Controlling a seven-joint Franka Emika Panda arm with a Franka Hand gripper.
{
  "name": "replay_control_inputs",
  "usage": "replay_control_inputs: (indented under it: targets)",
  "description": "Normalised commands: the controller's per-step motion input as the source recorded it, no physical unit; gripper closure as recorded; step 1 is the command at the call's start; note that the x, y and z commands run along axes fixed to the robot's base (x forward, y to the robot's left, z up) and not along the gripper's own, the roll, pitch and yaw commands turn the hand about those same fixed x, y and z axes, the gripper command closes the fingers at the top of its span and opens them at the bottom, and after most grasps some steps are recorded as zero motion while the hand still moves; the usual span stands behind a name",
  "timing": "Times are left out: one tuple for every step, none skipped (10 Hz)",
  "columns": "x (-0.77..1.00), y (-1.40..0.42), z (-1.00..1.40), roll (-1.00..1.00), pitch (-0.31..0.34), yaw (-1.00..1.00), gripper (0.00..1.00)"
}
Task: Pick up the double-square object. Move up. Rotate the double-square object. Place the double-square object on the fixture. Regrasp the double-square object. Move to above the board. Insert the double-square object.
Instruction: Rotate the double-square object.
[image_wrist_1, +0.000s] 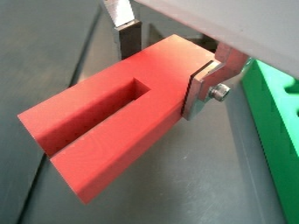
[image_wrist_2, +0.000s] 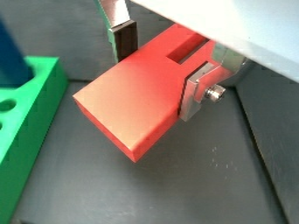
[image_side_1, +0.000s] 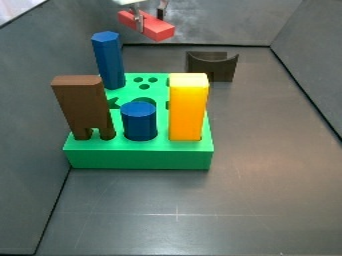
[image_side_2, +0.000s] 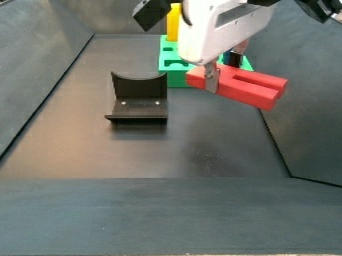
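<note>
claw (image_side_2: 211, 78): clamped on double-square object (image_side_2: 250, 87), held clear of the floor | fixture (image_side_2: 138, 97): seen beside it | board (image_side_2: 171, 56): seen behind it

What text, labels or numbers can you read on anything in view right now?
None: no readable word, label, number or sign in any view.
The double-square object, held in the gripper, is plain red.
The board and its pegs, including the yellow block, are unmarked.
The fixture bears no marking.
</note>
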Motion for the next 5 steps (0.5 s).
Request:
replay_control_inputs:
  targets:
    - [0.01,0.02,-0.02,-0.02,-0.011,-1.00,1.00]
    - [0.01,0.02,-0.02,-0.02,-0.012,-1.00,1.00]
    - [0.01,0.02,-0.02,-0.03,-0.013,-1.00,1.00]
    - [0.01,0.02,-0.02,-0.03,-0.014,-1.00,1.00]
    - [0.01,0.02,-0.02,-0.03,-0.016,-1.00,1.00]
